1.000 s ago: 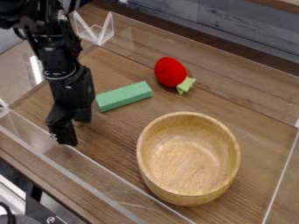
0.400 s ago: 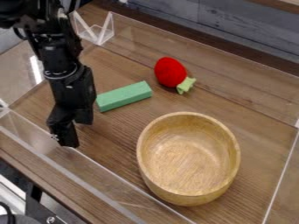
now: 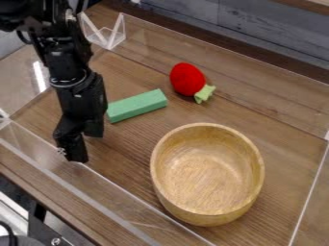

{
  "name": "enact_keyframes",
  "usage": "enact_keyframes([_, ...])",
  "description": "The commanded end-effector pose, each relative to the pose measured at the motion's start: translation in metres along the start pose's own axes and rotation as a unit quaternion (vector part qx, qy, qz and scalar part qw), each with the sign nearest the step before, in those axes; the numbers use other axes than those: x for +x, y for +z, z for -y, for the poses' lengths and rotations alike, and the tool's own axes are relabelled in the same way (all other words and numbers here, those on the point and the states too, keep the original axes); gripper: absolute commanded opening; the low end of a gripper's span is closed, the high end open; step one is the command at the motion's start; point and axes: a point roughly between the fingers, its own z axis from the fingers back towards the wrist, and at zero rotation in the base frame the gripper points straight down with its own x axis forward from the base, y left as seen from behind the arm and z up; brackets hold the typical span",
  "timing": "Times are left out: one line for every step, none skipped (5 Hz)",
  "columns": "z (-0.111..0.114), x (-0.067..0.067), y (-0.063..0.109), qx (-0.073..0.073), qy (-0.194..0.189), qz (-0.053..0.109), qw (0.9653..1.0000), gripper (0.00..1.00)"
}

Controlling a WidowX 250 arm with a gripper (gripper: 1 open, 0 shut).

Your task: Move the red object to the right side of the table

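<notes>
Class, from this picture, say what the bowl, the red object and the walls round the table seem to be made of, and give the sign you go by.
Bowl: looks like light wood, matte, with grain lines inside.
Red object: probably fabric or felt; soft-looking, matte, with a pale green leafy end.
Walls: clear acrylic or similar plastic; see-through, with bright edges.
</notes>
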Motion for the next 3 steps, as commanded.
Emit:
enact_keyframes([-0.0074, 0.0031, 0.0043, 0.016, -0.006, 0.001, 0.9999, 1.0])
enact_keyframes([-0.0083, 0.005, 0.0026, 0.017, -0.006, 0.002, 0.9998, 0.0])
enact_keyframes([-0.0091, 0.0073, 0.0079, 0.019, -0.001, 0.002, 0.9998, 0.0])
